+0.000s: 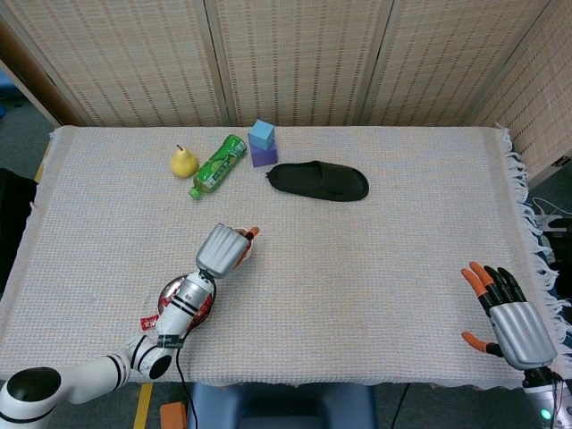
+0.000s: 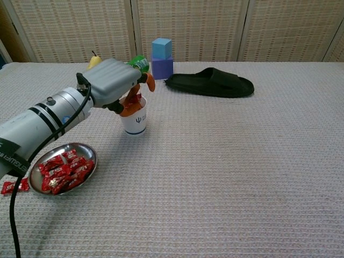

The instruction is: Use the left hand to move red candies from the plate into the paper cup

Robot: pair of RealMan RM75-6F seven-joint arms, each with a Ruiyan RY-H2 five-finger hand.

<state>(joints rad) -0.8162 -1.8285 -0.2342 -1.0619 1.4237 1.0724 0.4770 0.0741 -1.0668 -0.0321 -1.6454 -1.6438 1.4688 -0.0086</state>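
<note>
The left hand (image 2: 115,81) hangs over the paper cup (image 2: 134,120), fingers curled; whether it holds a candy I cannot tell. Many red candies (image 2: 62,172) remain on the plate (image 2: 90,153), so much is left, and the right hand (image 1: 511,317) rests open.

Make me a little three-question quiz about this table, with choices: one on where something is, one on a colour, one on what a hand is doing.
1. Where is the left hand?
A. over the paper cup
B. resting on the slipper
C. flat on the plate

2. What colour is the upper of the two stacked blocks?
A. yellow
B. light blue
C. green

3. What is the right hand doing?
A. gripping the bottle
B. holding a candy
C. holding nothing, fingers spread

Answers:
1 A: in the chest view the hand's fingers reach down at the cup's mouth.
2 B: a light blue block sits on a purple block.
3 C: the head view shows it alone at the table's near right edge, with nothing in it.
</note>
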